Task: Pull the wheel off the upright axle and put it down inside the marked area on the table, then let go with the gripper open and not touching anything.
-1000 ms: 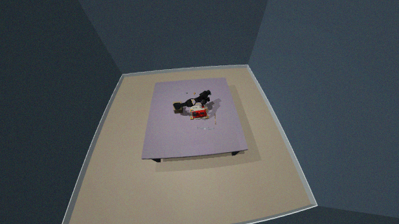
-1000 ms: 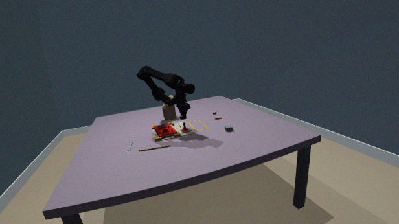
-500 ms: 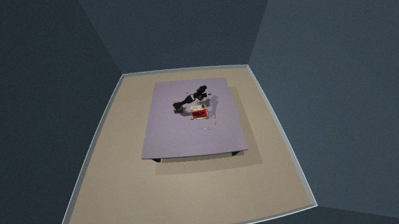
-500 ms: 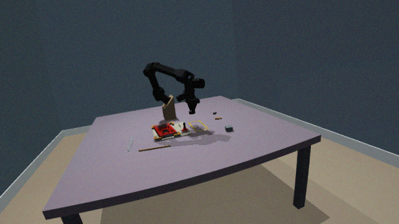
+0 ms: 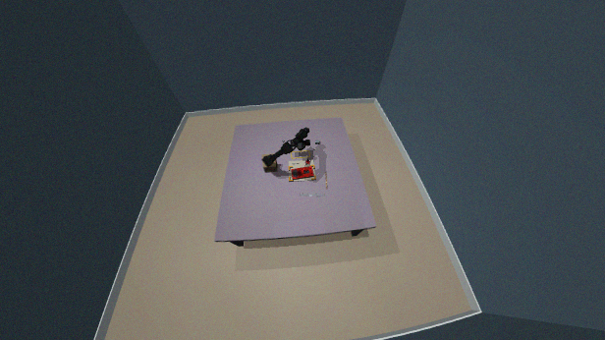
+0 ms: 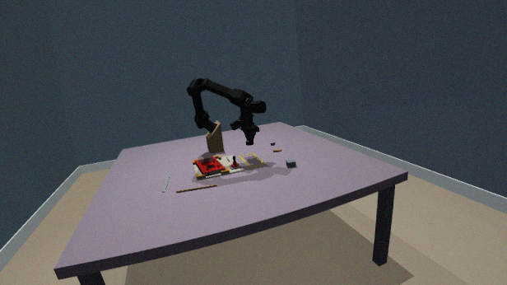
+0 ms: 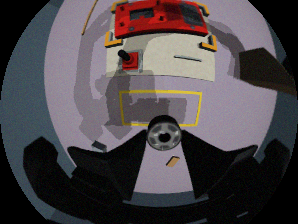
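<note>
My gripper (image 6: pixel 249 142) (image 7: pixel 163 133) is shut on the wheel, a dark tyre with a grey spoked hub (image 7: pixel 164 143), and holds it raised above the table. In the wrist view the wheel overlaps the near edge of the marked area, a yellow rectangular outline (image 7: pixel 160 92) (image 6: pixel 258 158) on the table. The bare axle, a black pin on a red base (image 7: pixel 131 61) (image 6: pixel 234 165), stands upright on the white board (image 7: pixel 165 65), beyond the area in the wrist view. The wheel is too dark to make out clearly in the top and exterior views.
A red part (image 5: pixel 302 173) (image 6: pixel 210 165) (image 7: pixel 160 21) lies on the board between orange corners. A brown stick (image 6: pixel 197 189), a pale strip (image 6: pixel 165 183), a grey block (image 6: pixel 290 163) and an orange piece (image 6: pixel 277 151) (image 7: pixel 173 161) lie around. The arm's mount (image 6: pixel 215 141) stands behind.
</note>
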